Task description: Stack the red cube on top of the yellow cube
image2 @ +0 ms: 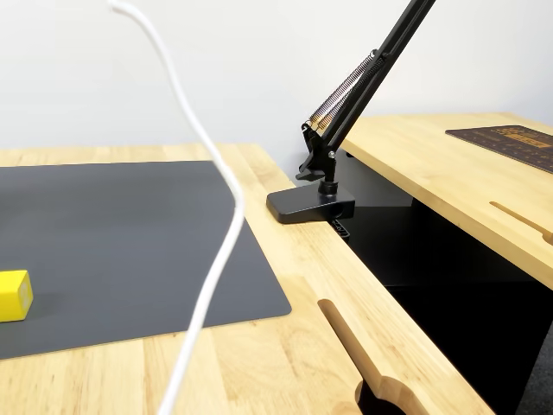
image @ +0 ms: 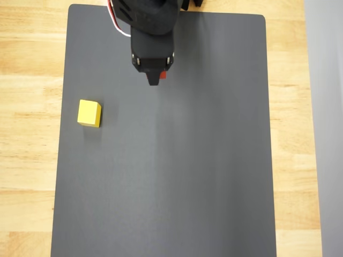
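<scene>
Red cube point(image: 163, 75) under tool point(image: 154, 80), yellow cube point(image: 89, 113) well apart

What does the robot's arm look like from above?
In the overhead view the arm is black and chunky, with a boxy block near its end that has small screws at the corners. Red and white wires run along its side on the picture's left. The claw is black too and narrows to a tip over the dark mat.
</scene>
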Robot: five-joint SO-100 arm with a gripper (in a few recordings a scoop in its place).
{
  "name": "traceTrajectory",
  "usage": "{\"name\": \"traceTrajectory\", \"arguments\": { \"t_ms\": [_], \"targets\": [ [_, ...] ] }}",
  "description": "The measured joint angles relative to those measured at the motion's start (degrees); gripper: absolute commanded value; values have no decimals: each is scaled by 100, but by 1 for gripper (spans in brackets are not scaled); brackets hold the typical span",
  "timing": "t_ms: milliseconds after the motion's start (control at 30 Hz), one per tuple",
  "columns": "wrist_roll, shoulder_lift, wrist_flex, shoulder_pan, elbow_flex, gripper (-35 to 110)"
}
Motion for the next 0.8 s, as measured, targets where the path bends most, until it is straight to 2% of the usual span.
{"name": "traceTrajectory", "arguments": {
  "t_ms": [533, 800],
  "targets": [
    [-123, -1178, -26, 1160, -1415, 0],
    [-158, -2303, 26, 1617, -2602, 0]
  ]
}}
